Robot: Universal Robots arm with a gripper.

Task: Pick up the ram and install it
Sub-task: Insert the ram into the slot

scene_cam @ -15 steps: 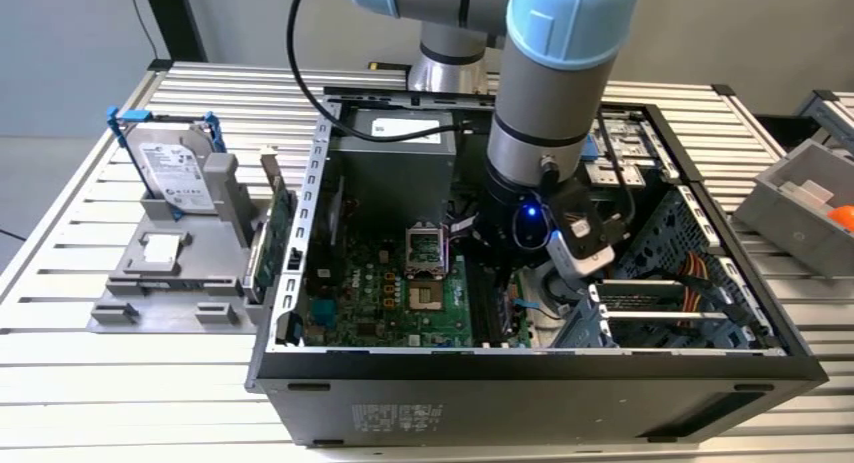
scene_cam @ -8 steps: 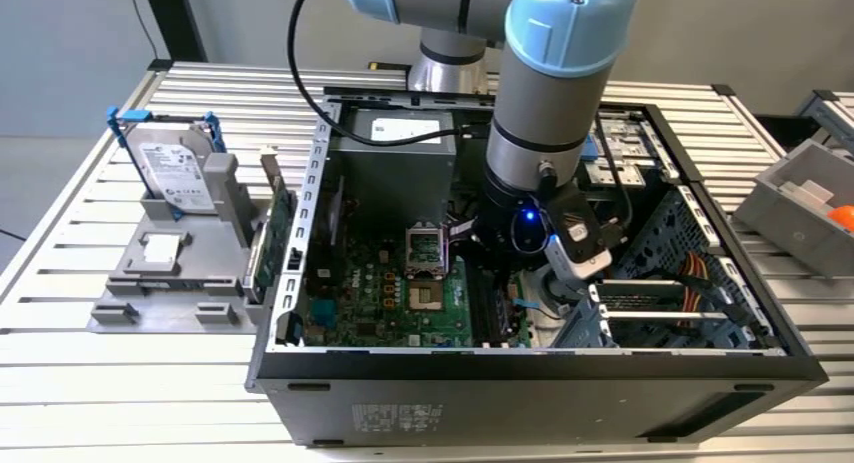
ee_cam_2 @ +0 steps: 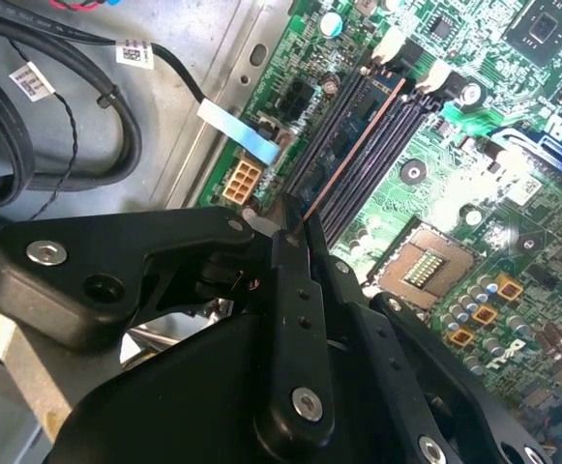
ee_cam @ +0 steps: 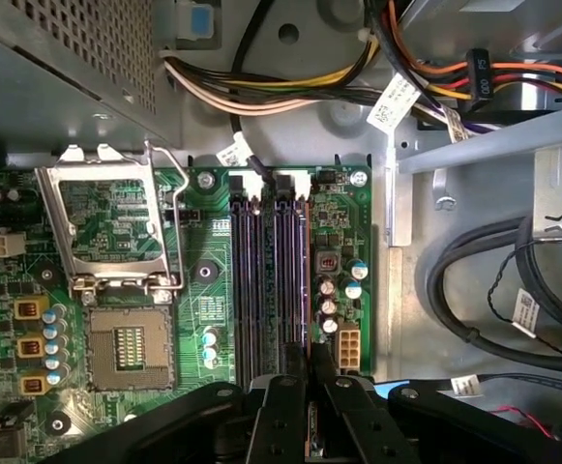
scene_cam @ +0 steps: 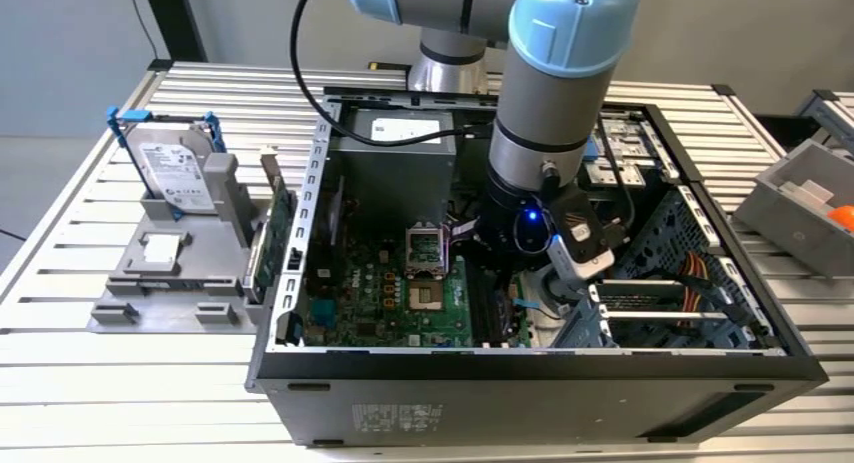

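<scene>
The ram (ee_cam_2: 358,135) is a slim dark stick with a coppery edge. It stands on edge along the memory slots (ee_cam: 261,280) of the green motherboard (scene_cam: 387,298), inside the open computer case. In the first wrist view the ram (ee_cam: 305,290) lies in the slot nearest the small capacitors. My gripper (ee_cam_2: 295,220) is low inside the case, its two black fingers pinched close on the near end of the stick. In the exterior view the gripper (scene_cam: 514,283) hangs over the board's right-hand side, and the arm hides most of the ram.
The case's metal walls (scene_cam: 300,213) and a drive cage (scene_cam: 667,253) box in the gripper. Bundled cables (ee_cam: 290,87) and black cables (ee_cam_2: 58,106) run beside the slots. An open CPU socket (ee_cam: 126,348) sits nearby. Outside, a grey stand holds a hard drive (scene_cam: 174,168) and a green card (scene_cam: 274,243).
</scene>
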